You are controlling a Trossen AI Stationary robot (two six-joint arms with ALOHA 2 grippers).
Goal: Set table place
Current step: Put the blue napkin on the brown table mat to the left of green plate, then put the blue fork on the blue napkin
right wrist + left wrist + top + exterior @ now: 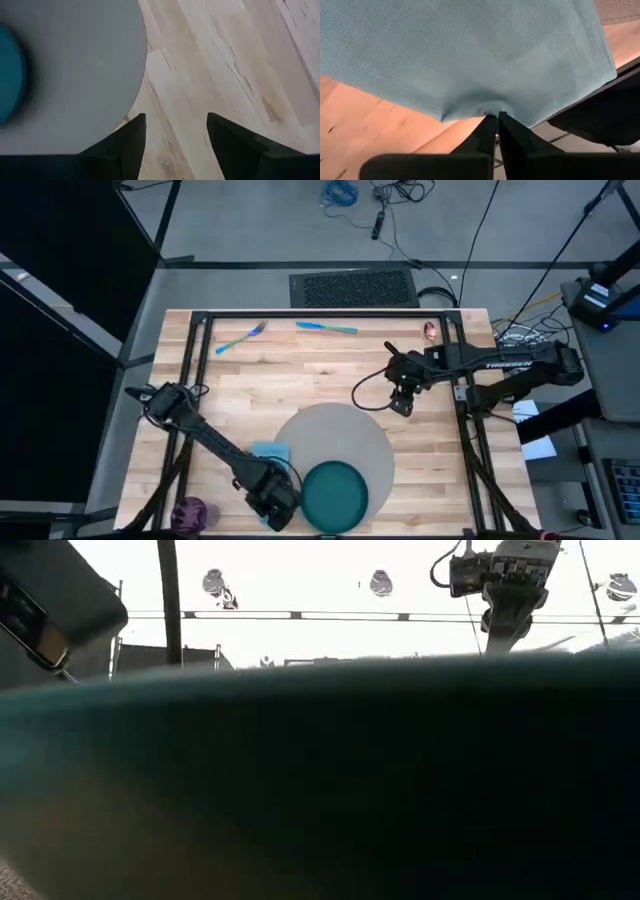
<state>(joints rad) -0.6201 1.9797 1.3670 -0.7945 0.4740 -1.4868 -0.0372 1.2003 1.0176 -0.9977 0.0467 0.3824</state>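
We saw the left gripper (272,502) at the table's (300,370) near edge, pinched tight on the light blue napkin (470,55), most of it hidden under the arm beside the teal plate (335,495) on the grey mat (335,435). The right gripper (175,135) hovered spread, holding nothing, by the mat's edge. The plate's blurred rim filled the low view.

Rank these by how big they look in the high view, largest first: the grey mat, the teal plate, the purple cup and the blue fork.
1. Grey mat
2. Teal plate
3 and 4. Blue fork and purple cup: the fork is longer but thin, the cup rounder, so no firm ranking between them.
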